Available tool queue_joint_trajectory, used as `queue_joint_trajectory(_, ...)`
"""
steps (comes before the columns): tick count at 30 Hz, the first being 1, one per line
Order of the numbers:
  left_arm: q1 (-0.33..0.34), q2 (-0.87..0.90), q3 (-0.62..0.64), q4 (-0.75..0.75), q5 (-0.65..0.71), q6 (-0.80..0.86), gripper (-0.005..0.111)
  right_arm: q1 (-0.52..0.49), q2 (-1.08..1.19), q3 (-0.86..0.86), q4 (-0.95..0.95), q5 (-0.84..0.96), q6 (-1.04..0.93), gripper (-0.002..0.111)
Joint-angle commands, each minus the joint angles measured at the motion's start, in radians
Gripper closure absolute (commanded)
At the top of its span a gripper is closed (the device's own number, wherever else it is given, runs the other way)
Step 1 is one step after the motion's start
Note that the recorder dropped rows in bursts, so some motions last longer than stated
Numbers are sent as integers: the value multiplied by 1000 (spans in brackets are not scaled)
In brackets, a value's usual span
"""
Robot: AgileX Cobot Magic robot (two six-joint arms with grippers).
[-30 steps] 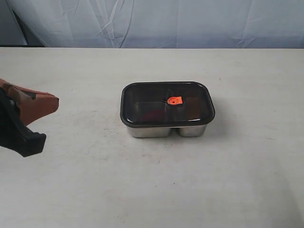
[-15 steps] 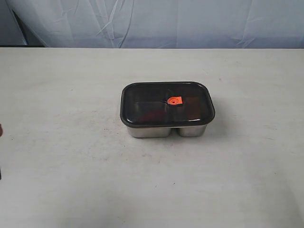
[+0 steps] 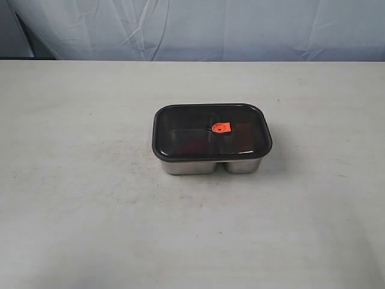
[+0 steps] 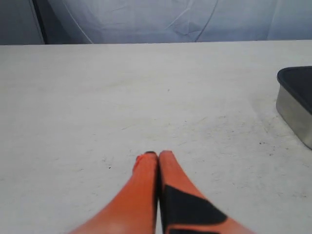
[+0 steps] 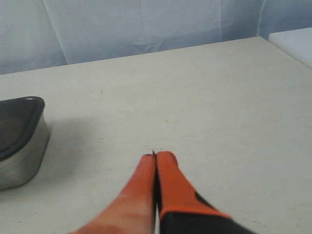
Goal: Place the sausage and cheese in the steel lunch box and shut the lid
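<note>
The steel lunch box [image 3: 207, 165] stands in the middle of the table with the dark lid [image 3: 186, 123] seated flat on it and the orange valve tab [image 3: 221, 127] at the lid's centre. A dim reddish shape under the lid may be the sausage; the cheese is hidden. Neither gripper shows in the exterior view. In the left wrist view my left gripper [image 4: 158, 155] is shut and empty over bare table, with a box corner [image 4: 295, 117] off to one side. My right gripper [image 5: 156, 156] is likewise shut on nothing, apart from the box [image 5: 19, 156].
The table [image 3: 90, 229] is pale and lightly scuffed. A wrinkled blue-grey cloth backdrop [image 3: 240, 27] hangs behind its far edge. A white surface [image 5: 297, 41] shows past the table's corner in the right wrist view.
The left gripper, seen at the left edge of the exterior view one second ago, has drawn back out of that view. The box and lid have not moved.
</note>
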Motion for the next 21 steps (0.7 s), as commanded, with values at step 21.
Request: queue_joint_trajectory(21, 100, -117, 5, -33, -35, 47, 107, -5, -7, 5, 0, -13, -5, 109)
